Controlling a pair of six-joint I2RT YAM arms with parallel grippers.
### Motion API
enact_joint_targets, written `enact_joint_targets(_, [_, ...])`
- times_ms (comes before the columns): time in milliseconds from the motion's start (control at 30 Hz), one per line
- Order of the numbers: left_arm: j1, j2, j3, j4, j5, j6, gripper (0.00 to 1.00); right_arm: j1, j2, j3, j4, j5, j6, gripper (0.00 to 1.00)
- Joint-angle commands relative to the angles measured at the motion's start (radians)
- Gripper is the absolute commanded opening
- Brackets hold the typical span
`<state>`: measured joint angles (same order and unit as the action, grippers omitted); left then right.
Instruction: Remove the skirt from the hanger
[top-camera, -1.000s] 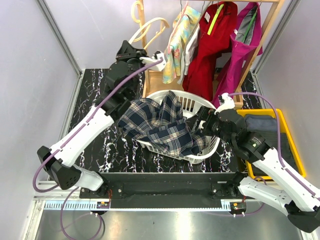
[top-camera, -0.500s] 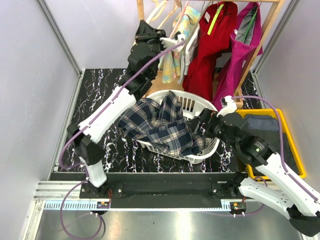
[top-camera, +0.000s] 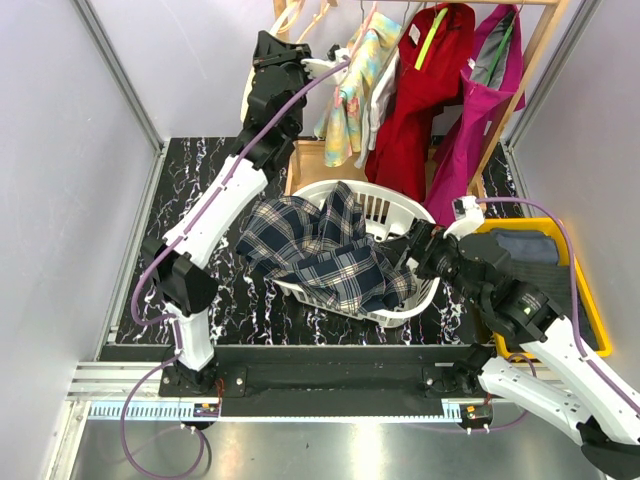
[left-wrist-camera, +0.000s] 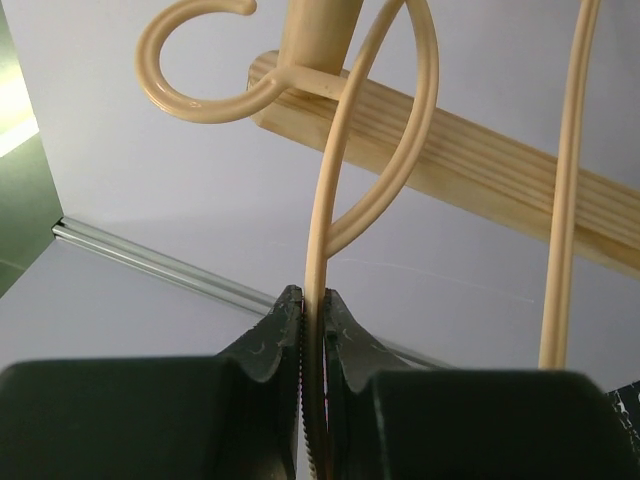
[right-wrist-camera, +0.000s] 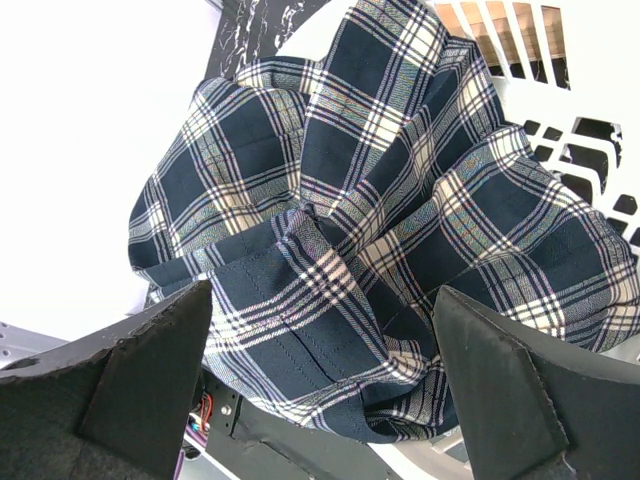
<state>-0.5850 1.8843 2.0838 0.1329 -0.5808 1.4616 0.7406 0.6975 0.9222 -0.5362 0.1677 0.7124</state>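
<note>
Higher than a second earlier, the left gripper (left-wrist-camera: 312, 330) had reached the wooden rail (left-wrist-camera: 470, 160) just above it, jaws pinched shut on the bare hanger (left-wrist-camera: 320, 245), apparently to hook it back. Beneath the right gripper (right-wrist-camera: 320, 385), spread wide, the plaid skirt (right-wrist-camera: 380, 220) lay slumped in the laundry basket (top-camera: 384, 208) — already free.

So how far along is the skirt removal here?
Done, by the look of it: the plaid skirt lies heaped in the white basket, off the hanger. In hand: the left jaws are shut on the bare hanger up by the wooden rail; the right jaws stand open over the skirt, empty. Left: probably parking that hanger and letting go.
</note>
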Motion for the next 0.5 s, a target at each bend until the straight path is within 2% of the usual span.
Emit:
enact_joint_targets(0, [0.007, -0.033, -0.022, 0.076, -0.017, -0.015, 0.0, 0.005, 0.011, 0.049, 0.033, 0.024, -0.017, 0.98])
enact_joint_targets(400, [0.008, -0.044, -0.114, 0.076, -0.034, -0.04, 0.0, 0.005, 0.0, 0.069, 0.036, 0.026, -0.019, 0.98])
enact_joint_targets(467, [0.008, -0.051, -0.131, 0.071, -0.037, -0.04, 0.05, 0.005, -0.004, 0.064, 0.036, 0.032, -0.022, 0.98])
